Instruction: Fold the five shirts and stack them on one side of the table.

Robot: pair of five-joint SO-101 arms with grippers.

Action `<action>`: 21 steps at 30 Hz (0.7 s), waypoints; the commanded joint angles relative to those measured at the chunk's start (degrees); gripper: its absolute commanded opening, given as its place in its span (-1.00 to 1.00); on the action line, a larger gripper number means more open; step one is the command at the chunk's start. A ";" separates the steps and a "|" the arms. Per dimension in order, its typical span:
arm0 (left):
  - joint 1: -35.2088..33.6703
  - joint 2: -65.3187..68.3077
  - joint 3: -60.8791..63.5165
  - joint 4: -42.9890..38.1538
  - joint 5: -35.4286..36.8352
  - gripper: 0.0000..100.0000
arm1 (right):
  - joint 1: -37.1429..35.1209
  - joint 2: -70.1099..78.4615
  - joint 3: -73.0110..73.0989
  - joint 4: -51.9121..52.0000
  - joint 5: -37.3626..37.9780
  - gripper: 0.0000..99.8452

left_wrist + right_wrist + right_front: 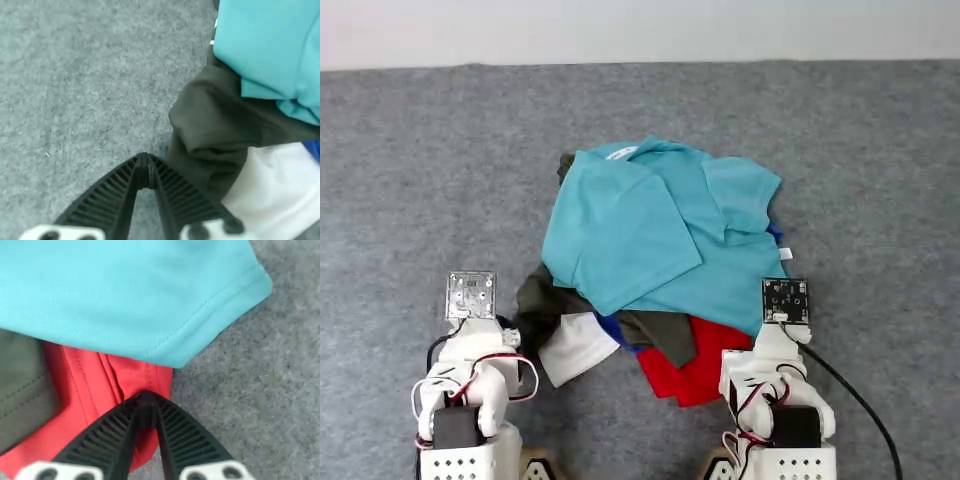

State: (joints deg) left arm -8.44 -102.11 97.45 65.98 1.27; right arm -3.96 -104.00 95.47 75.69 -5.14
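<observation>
A heap of shirts lies mid-table. A teal shirt [650, 235] covers the top, with a dark olive shirt [545, 300], a white one [575, 345], a sliver of blue [610, 328] and a red one [695, 360] poking out beneath at the near side. My left gripper [145, 160] is shut and empty over bare carpet, just beside the olive shirt [220, 135]. My right gripper [146, 399] is shut with its tip over the red shirt's [90, 385] edge, near the teal hem [125, 295].
Grey carpet [410, 170] covers the table, with open room left, right and behind the heap. The left arm [470, 370] and right arm [775, 380] sit folded back at the near edge. A pale wall runs along the far side.
</observation>
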 commanded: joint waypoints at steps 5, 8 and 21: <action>-0.35 -0.09 -0.84 -1.58 -0.53 -0.98 | 0.84 0.04 0.97 -0.84 0.44 -0.98; -0.35 -0.09 -0.84 -1.67 -0.53 -0.98 | 0.84 0.04 0.97 -0.84 0.44 -0.98; -0.26 0.26 -2.51 -2.20 -0.35 -0.98 | 0.84 0.04 0.97 -0.84 0.44 -0.98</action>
State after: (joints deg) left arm -8.44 -102.11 97.36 65.10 1.27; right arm -3.96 -104.00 95.47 75.69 -5.14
